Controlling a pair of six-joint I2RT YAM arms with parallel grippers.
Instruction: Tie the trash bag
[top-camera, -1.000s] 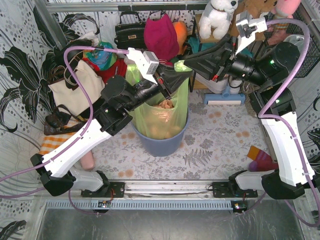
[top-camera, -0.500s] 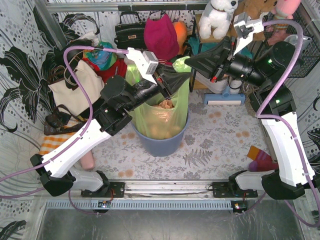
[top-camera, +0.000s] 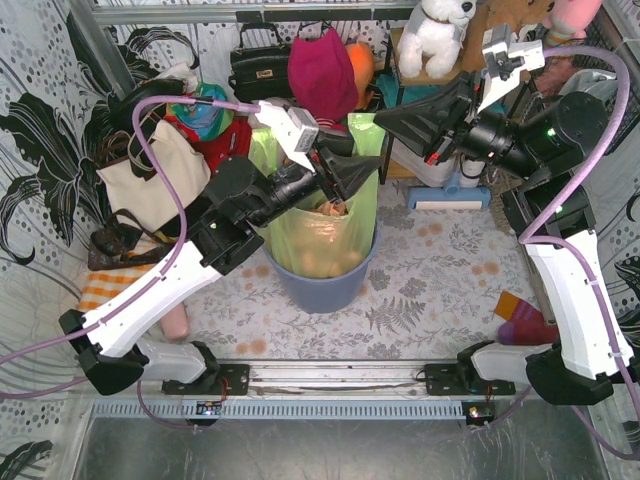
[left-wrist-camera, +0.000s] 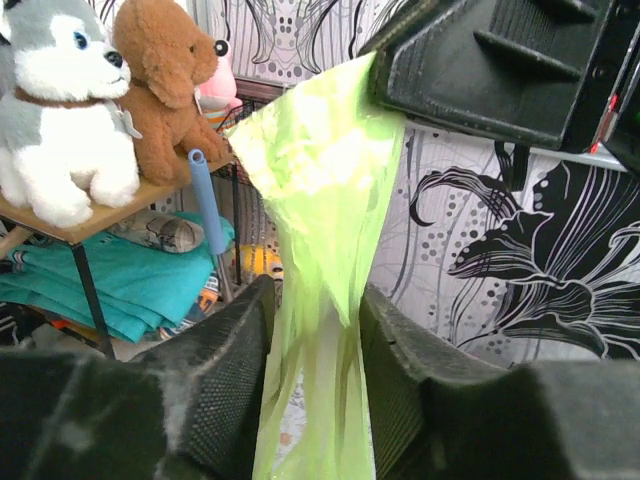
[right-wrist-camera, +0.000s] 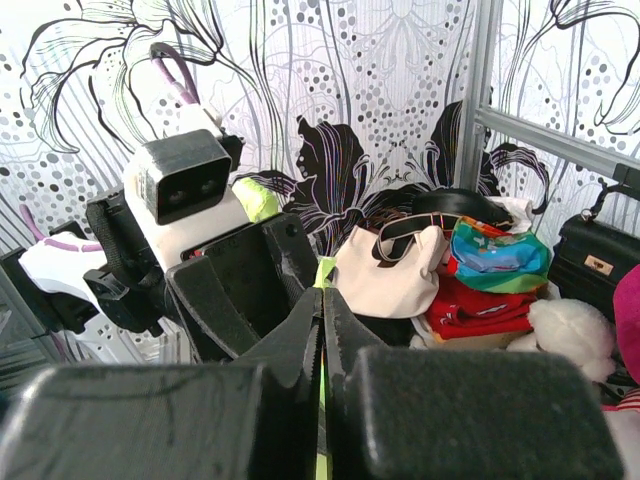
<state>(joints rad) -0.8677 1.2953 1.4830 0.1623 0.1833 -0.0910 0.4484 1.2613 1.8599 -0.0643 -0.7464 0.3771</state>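
Behind the bin (top-camera: 320, 290) sit a handbag (top-camera: 258, 68), plush dog (top-camera: 437, 35), perhaps a cap (top-camera: 322, 75).

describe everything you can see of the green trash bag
The trash bag is thin, see-through lime-green plastic. Its body sits in a blue-grey bin with crumpled tan paper inside. One top corner is drawn up into a stretched strip. That strip runs between the parted fingers of the left gripper and ends pinched in the shut right gripper.

Print on trash bag (top-camera: 320, 235): none can be read.
Brand on black handbag (top-camera: 258, 68): none can be read.
Wallpaper (top-camera: 35, 120): flower patterns only, no words.
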